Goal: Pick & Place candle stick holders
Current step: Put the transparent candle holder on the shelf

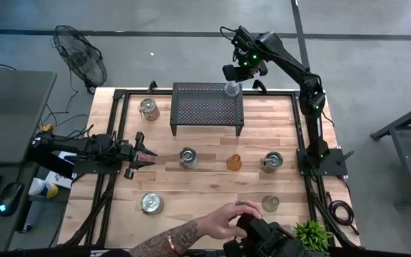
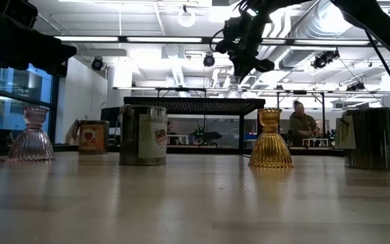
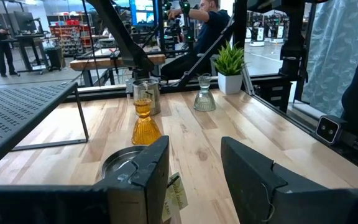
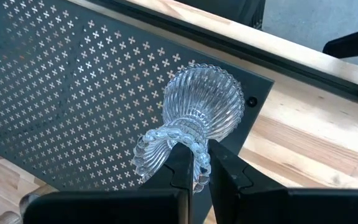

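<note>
Tabletop (image 1: 212, 153): pale wooden planks, black frame rails along the edges.
Left pincer (image 1: 145, 153): low over the left side of the tabletop, pointing toward the centre; jaws part open, nothing between them.
Silvery tin holder, far left (image 1: 148, 108): upright near the far edge, left of the stand; contents cannot be told.
Silvery tin holder, near left (image 1: 152, 203): upright toward the near edge; open top seen from above, contents cannot be told.
Silvery tin holder, centre (image 1: 188, 158): upright just ahead of the left pincer, apart from its fingertips; a paper tag hangs on its side in the left wrist view.
Black perforated metal stand (image 1: 207, 106): on four legs at the far centre of the tabletop.
Clear ribbed glass candle stick holder (image 4: 194, 118): over the stand's far right corner, tilted; whether it touches the mesh cannot be told.
Right pincer (image 4: 197, 165): above the stand's far right corner; jaws nearly closed, clamped on the beaded rim of the clear ribbed glass candle stick holder.
Amber ribbed glass holder (image 1: 234, 162): upright at mid tabletop, between two tins.
Silvery tin holder, right (image 1: 272, 162): upright, right of the amber one.
Greenish glass holder (image 1: 270, 203): upright near the right near edge.
Person's hand (image 1: 235, 218): at the near edge, resting on a dark object.
Small green potted plant (image 1: 312, 234): near right corner.
</note>
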Controlling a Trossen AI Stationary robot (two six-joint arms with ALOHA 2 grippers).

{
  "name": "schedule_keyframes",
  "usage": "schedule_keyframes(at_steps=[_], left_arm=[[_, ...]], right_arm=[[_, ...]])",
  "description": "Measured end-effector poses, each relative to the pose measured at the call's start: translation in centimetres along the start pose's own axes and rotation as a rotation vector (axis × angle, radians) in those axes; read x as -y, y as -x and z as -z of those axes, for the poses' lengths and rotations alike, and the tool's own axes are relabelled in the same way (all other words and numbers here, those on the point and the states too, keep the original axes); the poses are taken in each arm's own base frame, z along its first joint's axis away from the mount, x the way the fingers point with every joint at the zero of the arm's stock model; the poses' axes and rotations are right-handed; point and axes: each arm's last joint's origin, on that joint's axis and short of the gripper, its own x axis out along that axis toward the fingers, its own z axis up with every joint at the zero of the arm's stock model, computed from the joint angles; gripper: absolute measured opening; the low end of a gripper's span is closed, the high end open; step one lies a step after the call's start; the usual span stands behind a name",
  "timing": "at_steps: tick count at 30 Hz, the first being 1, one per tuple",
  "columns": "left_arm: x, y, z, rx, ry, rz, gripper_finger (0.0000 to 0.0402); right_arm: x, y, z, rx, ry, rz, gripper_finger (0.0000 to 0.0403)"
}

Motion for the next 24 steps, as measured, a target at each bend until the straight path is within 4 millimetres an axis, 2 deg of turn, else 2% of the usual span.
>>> schedule_keyframes(at_steps=[24], left_arm=[[0.00, 0.00, -0.01, 0.001, 0.000, 0.001, 0.0143]], right_arm=[[0.11, -0.26, -0.05, -0.025, -0.005, -0.017, 0.0024]])
